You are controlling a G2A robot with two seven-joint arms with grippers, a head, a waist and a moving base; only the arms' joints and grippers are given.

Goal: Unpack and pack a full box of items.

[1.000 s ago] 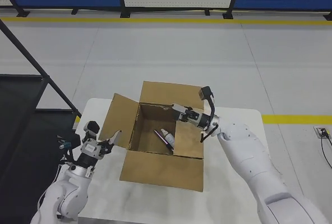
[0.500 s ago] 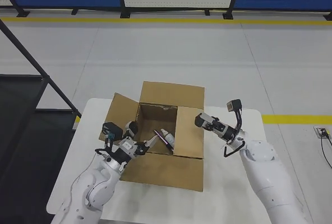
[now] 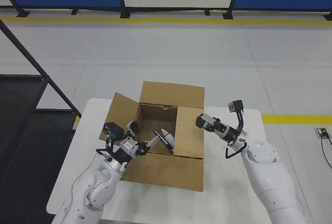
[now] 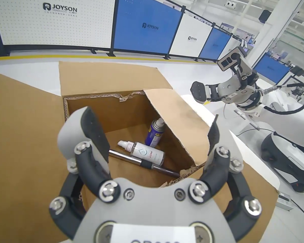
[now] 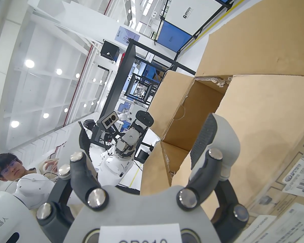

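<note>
An open cardboard box [image 3: 163,171] stands in the middle of the white table [image 3: 233,185]. On its floor lie a white pump bottle [image 4: 144,151] [image 3: 167,136] and a dark metal rod [image 4: 141,163], with a blue spray can [image 4: 155,132] standing behind them. My left gripper [image 3: 145,145] [image 4: 152,137] hangs open and empty over the box's left wall, facing the items. My right gripper [image 3: 199,120] [image 5: 147,137] is open and empty just outside the inward-folded right flap [image 3: 189,131] [image 5: 263,115]. The can is tucked under that flap.
The box's left flap [image 3: 120,117], back flap [image 3: 171,92] and front flap are spread outward. A black metal frame [image 3: 20,50] and a dark panel [image 3: 14,123] stand left of the table. Bare table surface lies right of the box.
Over the last second my left gripper swung from the table's left side to the box's left wall. My right gripper drew back out of the box to beside the right flap.
</note>
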